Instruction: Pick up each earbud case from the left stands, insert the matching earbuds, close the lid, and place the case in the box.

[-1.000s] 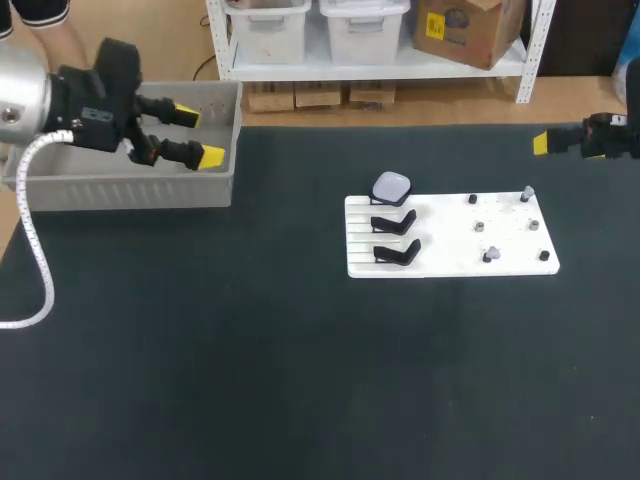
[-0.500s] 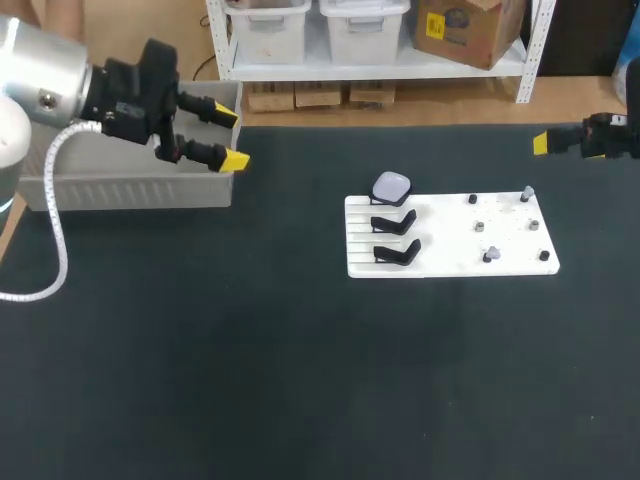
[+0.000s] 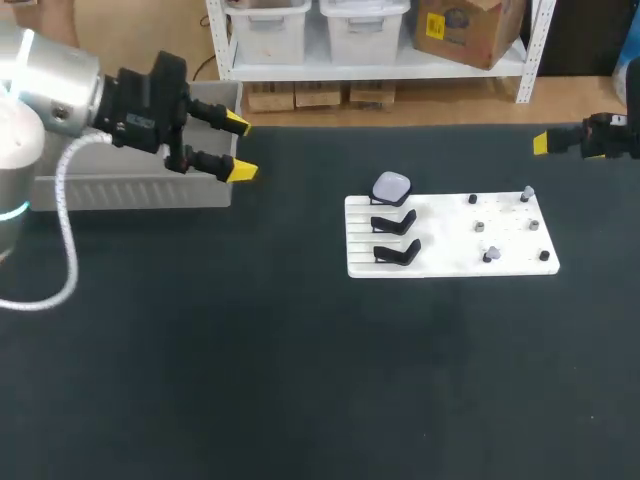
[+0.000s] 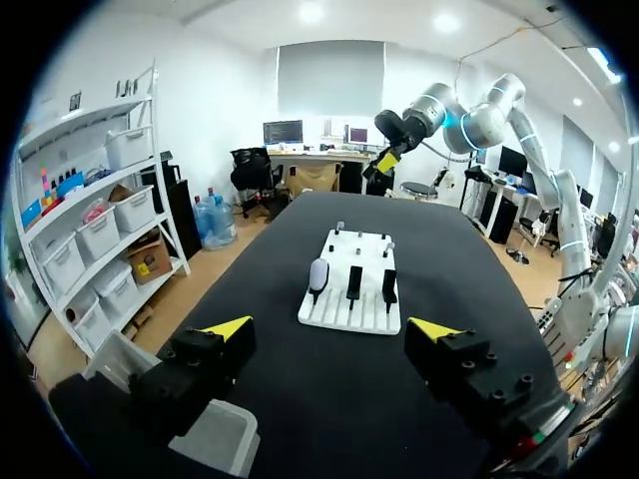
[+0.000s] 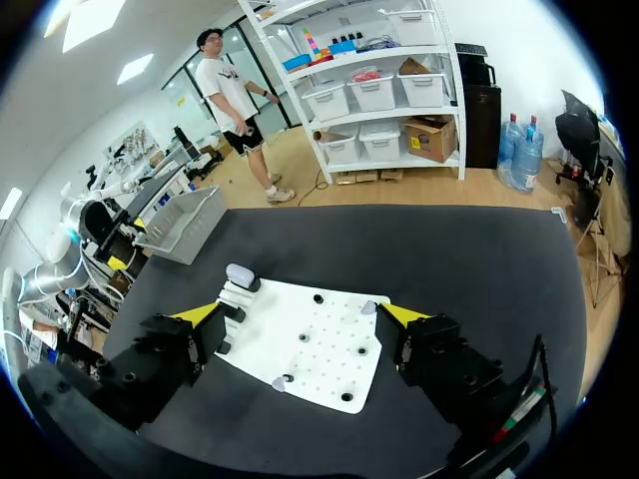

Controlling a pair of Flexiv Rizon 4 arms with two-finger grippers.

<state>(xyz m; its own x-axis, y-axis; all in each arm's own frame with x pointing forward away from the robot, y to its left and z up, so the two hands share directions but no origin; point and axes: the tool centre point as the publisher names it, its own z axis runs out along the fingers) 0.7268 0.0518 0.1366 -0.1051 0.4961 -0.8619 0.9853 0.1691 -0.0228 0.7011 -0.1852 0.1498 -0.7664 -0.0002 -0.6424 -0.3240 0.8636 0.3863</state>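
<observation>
A pale lilac earbud case (image 3: 391, 187) sits shut on the far stand of the white board (image 3: 450, 240). The two black stands (image 3: 396, 237) nearer me hold nothing. Small earbud pieces (image 3: 488, 255) stand on pegs on the board's right half. My left gripper (image 3: 239, 147) hangs open and holding nothing just past the right end of the grey box (image 3: 130, 185), well left of the board. In its wrist view the left gripper (image 4: 331, 329) faces the board (image 4: 351, 299) and case (image 4: 318, 274). My right gripper (image 5: 300, 314) stands open above the table's far right edge; the case (image 5: 240, 276) lies ahead of it.
The grey box (image 5: 185, 225) stands at the table's far left corner. Black tabletop (image 3: 300, 380) spreads around the board. My right gripper (image 4: 387, 160) shows beyond the board in the left wrist view.
My left gripper has swung right, from over the grey box to just past its right end, still open. The right arm, board and case have not moved.
</observation>
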